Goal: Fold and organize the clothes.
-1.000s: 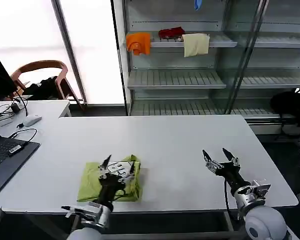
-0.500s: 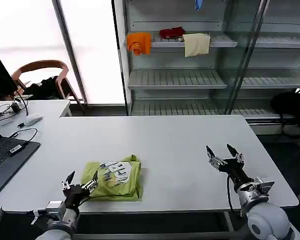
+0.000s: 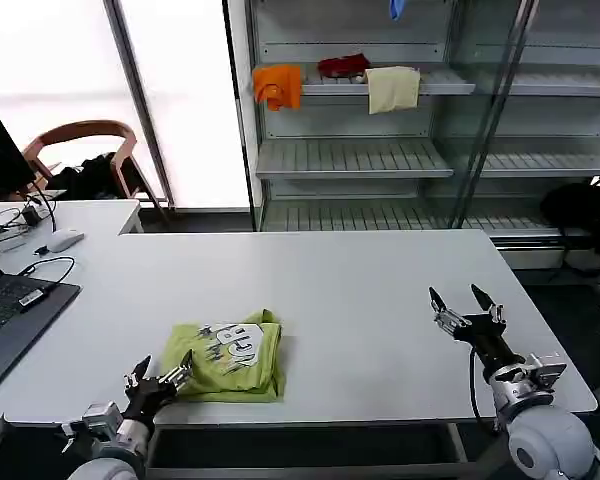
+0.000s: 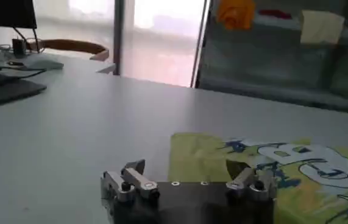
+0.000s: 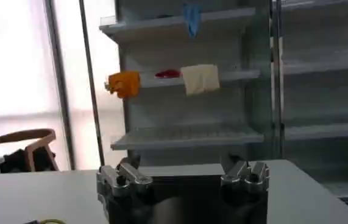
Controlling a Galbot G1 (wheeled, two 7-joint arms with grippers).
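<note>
**Folded T-shirt lies on table between two open-handed arms**

While both arms sit at the near edge of the white table [image 3: 360,290], the lime yellow-green T-shirt [image 3: 225,360] lies folded into a compact, roughly square bundle toward the table's front left, its printed graphic facing up. The left gripper [image 3: 158,378] hovers at the table's edge just beside the shirt's near left corner, its jaws spread wide and holding nothing; in the left wrist view the same gripper [image 4: 189,173] points across the table top, with the T-shirt [image 4: 271,176] close ahead of its fingertips and to one side, blue lettering showing on the fabric. The right gripper [image 3: 467,307] is raised above the table's front right area, well apart from the shirt, its jaws likewise wide and empty; the right wrist view shows that gripper [image 5: 183,170] aimed toward the shelving at the back of the room.

Behind the table stands a metal shelf unit [image 3: 350,155], where an orange cloth [image 3: 277,85], a red item [image 3: 342,66] and a cream cloth [image 3: 392,88] rest on an upper shelf. To the far left a laptop [image 3: 5,310], a computer mouse [image 3: 64,240] and cables occupy a second desk surface, with a wooden chair [image 3: 85,150] beyond it near the bright window.
</note>
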